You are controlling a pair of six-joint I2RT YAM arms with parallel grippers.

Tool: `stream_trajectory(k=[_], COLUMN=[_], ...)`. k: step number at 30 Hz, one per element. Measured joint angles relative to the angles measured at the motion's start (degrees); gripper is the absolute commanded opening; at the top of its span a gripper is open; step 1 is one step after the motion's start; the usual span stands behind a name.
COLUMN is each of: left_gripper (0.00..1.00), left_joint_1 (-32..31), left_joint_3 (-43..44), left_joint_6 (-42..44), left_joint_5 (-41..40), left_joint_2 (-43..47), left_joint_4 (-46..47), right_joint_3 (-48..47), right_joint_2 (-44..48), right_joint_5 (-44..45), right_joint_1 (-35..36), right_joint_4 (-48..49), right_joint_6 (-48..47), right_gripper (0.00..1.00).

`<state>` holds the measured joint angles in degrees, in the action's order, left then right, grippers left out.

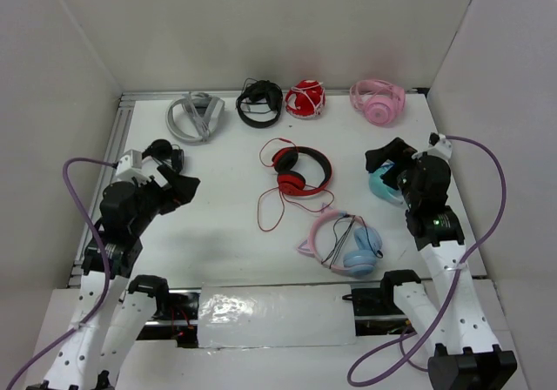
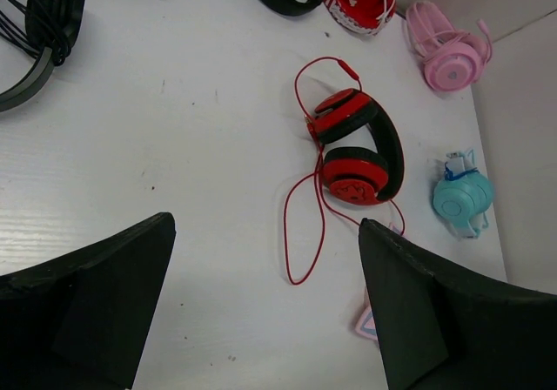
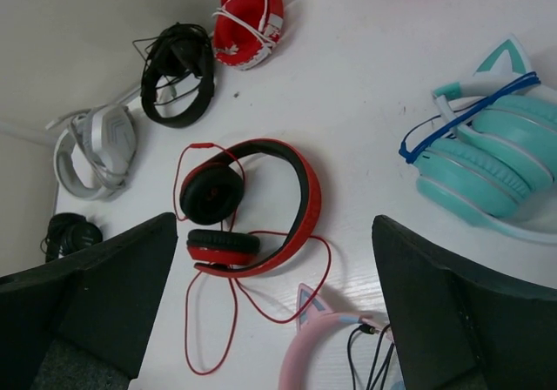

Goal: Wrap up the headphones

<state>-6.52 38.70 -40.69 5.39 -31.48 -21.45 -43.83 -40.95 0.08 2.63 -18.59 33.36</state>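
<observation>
My left gripper [image 1: 178,185] and right gripper [image 1: 387,157] hover empty in the overhead view. The red headphones [image 1: 302,171] lie between them at mid-table, their cable [image 1: 271,205] sprawling loose toward seven o'clock. From the left wrist, the jaws stand wide apart, with the headphones at one o'clock, well apart. From the right wrist, the jaws are likewise spread and the headphones lie near, at twelve. Their cable is not wrapped yet. I judge this the approach; next, one arm must pin the band while the other gathers cable.
</observation>
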Motion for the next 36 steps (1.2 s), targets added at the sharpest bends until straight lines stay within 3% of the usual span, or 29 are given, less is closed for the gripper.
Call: stream_trajectory(k=[7, 14, 18, 22, 25, 36], left_gripper=[0.99, 0.99, 0.99, 0.99, 0.99, 0.99], left_joint_1=[0.0, 0.0, 0.0, 0.0, 0.0, 0.0], left_joint_3=[0.0, 0.1, 0.1, 0.1, 0.8, 4.0], left_joint_6=[0.3, 0.4, 0.4, 0.3, 0.2, 1.7], left_joint_5=[1.3, 2.3, 3.1, 3.9, 4.0, 5.8], left_joint_2=[1.1, -2.1, -4.5, -7.5, -10.2, -13.7], left_joint_4=[0.2, 0.2, 0.2, 0.3, 0.4, 0.6], right_joint_3=[-1.3, -3.3, -5.6, -13.3, -17.6, -15.2], right_joint_2=[-4.6, -16.8, -27.8, -43.8, -52.4, -54.4], right_joint_5=[1.9, 2.0, 3.5, 6.6, 8.8, 5.4], right_joint_1=[0.0, 0.1, 1.7, 5.3, 8.6, 12.9], right_joint_4=[-0.5, 0.8, 1.9, 0.9, 0.9, 1.4], right_joint_6=[-1.6, -4.5, -7.6, -9.8, -10.3, -7.5], right_gripper=[1.00, 1.00, 0.99, 0.92, 0.92, 0.89])
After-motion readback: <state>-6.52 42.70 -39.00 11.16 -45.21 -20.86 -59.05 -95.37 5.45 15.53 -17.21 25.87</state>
